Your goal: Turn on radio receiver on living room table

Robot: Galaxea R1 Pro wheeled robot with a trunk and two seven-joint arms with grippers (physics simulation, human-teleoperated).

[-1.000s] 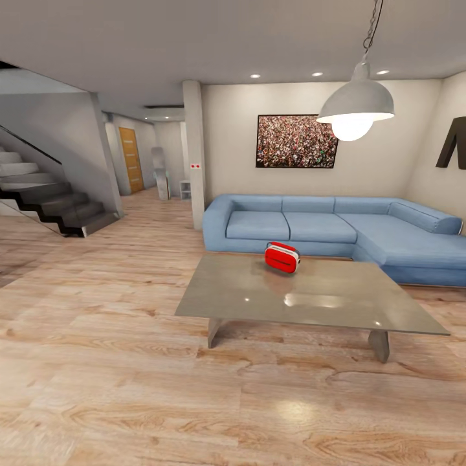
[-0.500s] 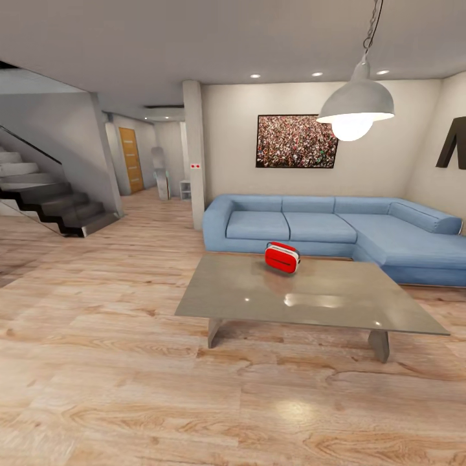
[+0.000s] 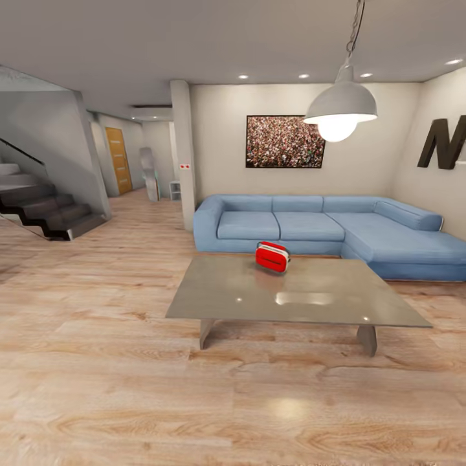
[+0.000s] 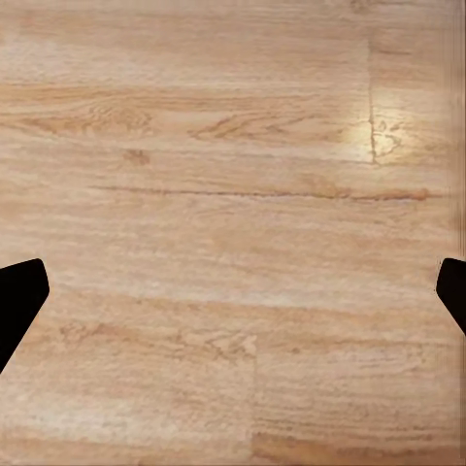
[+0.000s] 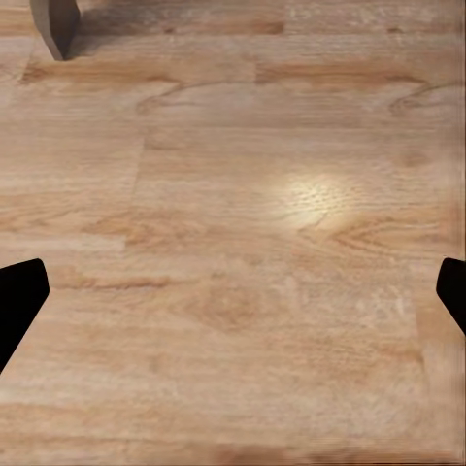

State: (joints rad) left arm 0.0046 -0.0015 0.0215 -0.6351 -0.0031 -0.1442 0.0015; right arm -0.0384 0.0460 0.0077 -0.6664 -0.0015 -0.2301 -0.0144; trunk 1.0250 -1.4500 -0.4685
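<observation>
Wrist views: left end effector (image 4: 233, 291) and right end effector (image 5: 233, 291) spread wide, empty.

A blue corner sofa (image 3: 323, 228) sits against the white wall under a crowd picture (image 3: 285, 142). A grey dome lamp (image 3: 341, 107) hangs lit from the ceiling. Dark stairs (image 3: 39, 207) rise at the left, a wooden door (image 3: 118, 160) stands down the hallway, and light wood floor (image 3: 97, 362) spreads throughout.
</observation>
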